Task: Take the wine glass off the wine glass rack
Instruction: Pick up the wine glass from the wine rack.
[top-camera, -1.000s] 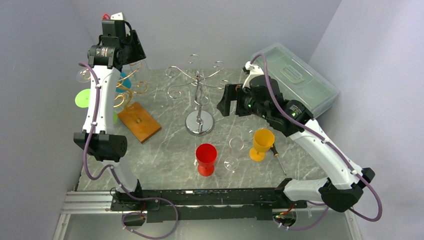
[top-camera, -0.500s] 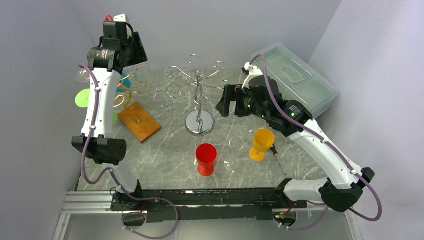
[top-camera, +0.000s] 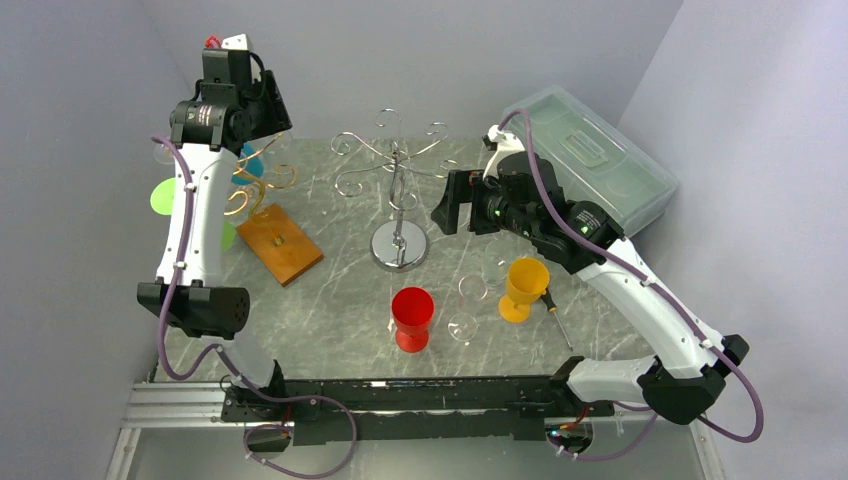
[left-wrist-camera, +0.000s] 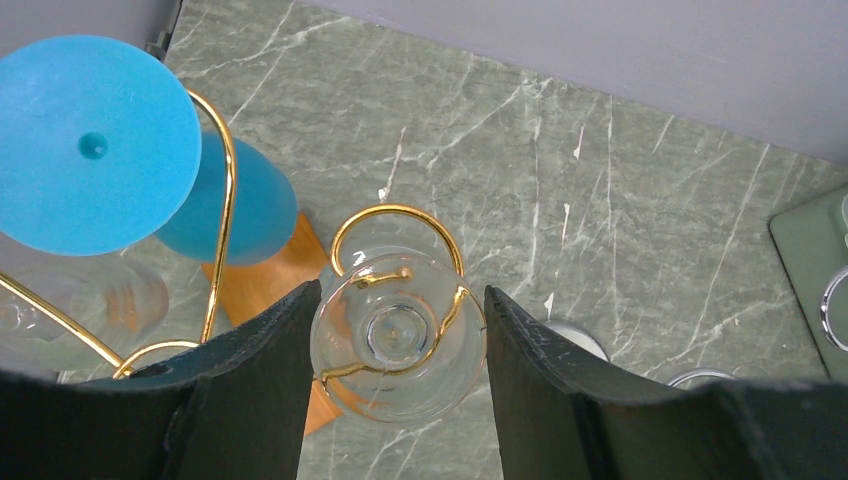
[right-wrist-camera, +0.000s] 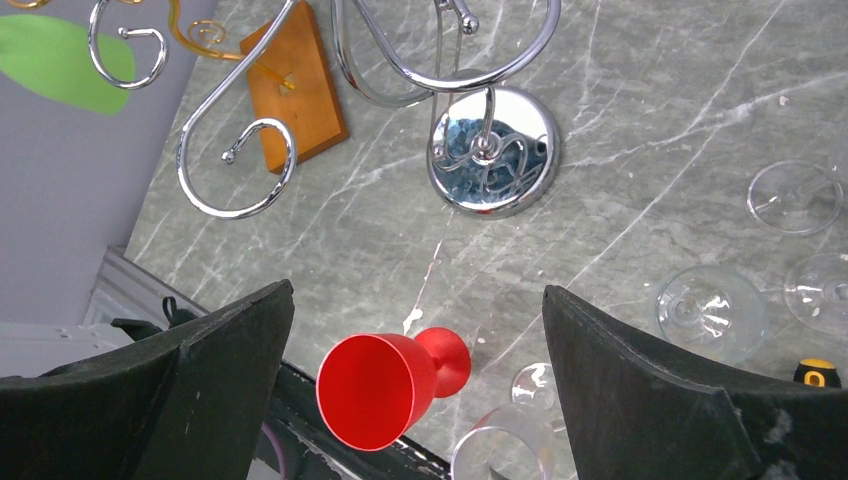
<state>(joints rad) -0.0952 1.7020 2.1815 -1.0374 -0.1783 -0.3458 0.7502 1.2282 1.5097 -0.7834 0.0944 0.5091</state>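
While the right arm has kept its place over the middle of the surface (top-camera: 330, 290), its right fingers (right-wrist-camera: 200, 390) spread wide and holding nothing above the red glass (right-wrist-camera: 385, 385), the left arm has shifted over the last second: seen from above, its elbow has swung outward to the left and its wrist has crept toward the front. The gap between the left fingers (left-wrist-camera: 250, 400) has not altered during that shift. In the wrist view they sit against either side of the clear wine glass (left-wrist-camera: 398, 335), pinching its foot as it hangs upside down from the gold rack (left-wrist-camera: 218, 210), just beside the blue glass (left-wrist-camera: 95, 145). Gold wire still crosses the foot of the clear glass, and a curl of the rack arcs just behind it, so it does not look free yet. A steady grip with a moving arm suggests the grasp is done and the pull-out has begun. What remains, by my reading, is to slide the foot clear along the open end of the wire; a tilted pull could catch the stem on the curl.
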